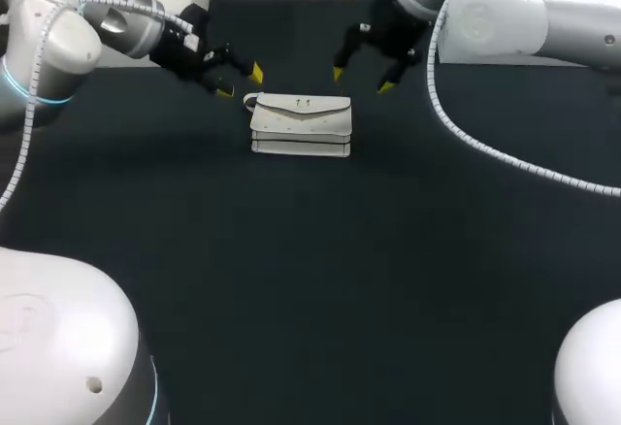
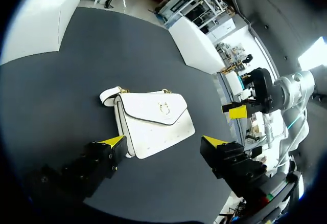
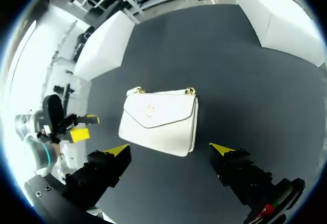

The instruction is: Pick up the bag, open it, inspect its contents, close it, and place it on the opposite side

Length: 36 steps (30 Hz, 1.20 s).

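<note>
White bag (image 1: 301, 124) lies flat on the table (image 1: 310, 279), flap down, near the far edge, about mid-width. Its strap is bunched at the end nearest the left arm. Left gripper (image 1: 241, 82) hovers just off that end, fingers spread wide, holding nothing. Right gripper (image 1: 362, 80) is over the bag's far right corner, also wide open and empty.

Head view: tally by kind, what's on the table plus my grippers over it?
Bags: 1, a white flap handbag with a gold clasp, lying closed on the dark table
Grippers: 2, black two-finger ones with yellow tips, the left gripper and the right gripper, both open and off the bag
Total: 3
</note>
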### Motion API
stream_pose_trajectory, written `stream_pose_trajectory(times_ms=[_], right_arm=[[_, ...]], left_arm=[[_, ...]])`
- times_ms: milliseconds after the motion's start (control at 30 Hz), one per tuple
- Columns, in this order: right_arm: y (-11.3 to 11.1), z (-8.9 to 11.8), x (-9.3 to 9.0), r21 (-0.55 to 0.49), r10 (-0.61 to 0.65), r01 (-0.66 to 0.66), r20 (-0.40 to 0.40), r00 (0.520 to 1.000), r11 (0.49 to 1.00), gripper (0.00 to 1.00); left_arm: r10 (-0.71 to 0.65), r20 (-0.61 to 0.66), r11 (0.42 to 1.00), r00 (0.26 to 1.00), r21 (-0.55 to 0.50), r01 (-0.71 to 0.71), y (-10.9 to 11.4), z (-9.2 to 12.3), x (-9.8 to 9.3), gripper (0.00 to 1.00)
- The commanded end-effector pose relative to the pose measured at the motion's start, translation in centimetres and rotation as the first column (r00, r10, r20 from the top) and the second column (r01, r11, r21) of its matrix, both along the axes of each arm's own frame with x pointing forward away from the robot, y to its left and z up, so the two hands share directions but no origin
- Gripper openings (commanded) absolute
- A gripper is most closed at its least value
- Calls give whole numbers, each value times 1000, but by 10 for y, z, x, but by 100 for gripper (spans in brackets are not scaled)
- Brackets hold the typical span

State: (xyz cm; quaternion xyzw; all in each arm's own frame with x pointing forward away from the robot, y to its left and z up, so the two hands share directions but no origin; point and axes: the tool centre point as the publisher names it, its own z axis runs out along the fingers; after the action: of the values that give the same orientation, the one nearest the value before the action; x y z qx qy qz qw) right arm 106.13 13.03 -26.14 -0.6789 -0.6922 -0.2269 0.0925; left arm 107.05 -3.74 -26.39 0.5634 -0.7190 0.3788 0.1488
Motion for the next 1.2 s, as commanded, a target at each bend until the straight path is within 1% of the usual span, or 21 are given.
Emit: stream_pose_trajectory(times_ms=[33,67,133,267,333,367,433,500,633,700,767,833,1167,1200], right_arm=[[-13,-11,8,135,-61,70,-71,996,988,100],[-14,-15,11,154,-62,77,-97,993,985,100],[-15,-21,16,174,-68,90,-126,990,981,100],[-14,-30,23,208,-84,122,-182,980,970,100],[-13,-33,26,236,-88,139,-213,973,962,100],[-12,-34,27,237,-90,140,-211,973,961,100],[-9,-36,29,269,-105,164,-220,970,949,100],[-8,-37,30,292,-111,171,-213,971,941,100],[-7,-47,31,339,-117,185,-211,971,922,100],[-6,-51,32,363,-105,180,-216,971,914,100],[-4,-56,31,404,-67,154,-220,973,902,100],[-4,-56,31,404,-67,154,-220,973,902,100],[-4,-56,31,404,-67,154,-220,973,902,100],[-4,-56,31,404,-67,154,-220,973,902,100]], left_arm=[[74,-267,966,961,-221,-136,8,-12,14,100],[86,-315,956,945,-241,-167,9,-15,18,100],[89,-366,948,926,-254,-191,10,-18,24,100],[88,-446,934,891,-273,-229,10,-23,30,100],[84,-462,930,883,-282,-236,9,-26,35,100],[78,-466,930,881,-284,-233,8,-27,36,100],[75,-480,926,874,-291,-239,6,-30,38,100],[80,-491,922,868,-295,-252,5,-33,39,100],[76,-511,919,856,-298,-260,4,-38,40,100],[82,-519,919,851,-292,-266,4,-40,41,100],[92,-512,928,854,-268,-260,4,-42,41,100],[129,-484,941,866,-216,-261,3,-42,42,100],[129,-484,941,866,-216,-261,3,-42,42,100],[101,-490,938,866,-242,-246,1,-45,40,100]])
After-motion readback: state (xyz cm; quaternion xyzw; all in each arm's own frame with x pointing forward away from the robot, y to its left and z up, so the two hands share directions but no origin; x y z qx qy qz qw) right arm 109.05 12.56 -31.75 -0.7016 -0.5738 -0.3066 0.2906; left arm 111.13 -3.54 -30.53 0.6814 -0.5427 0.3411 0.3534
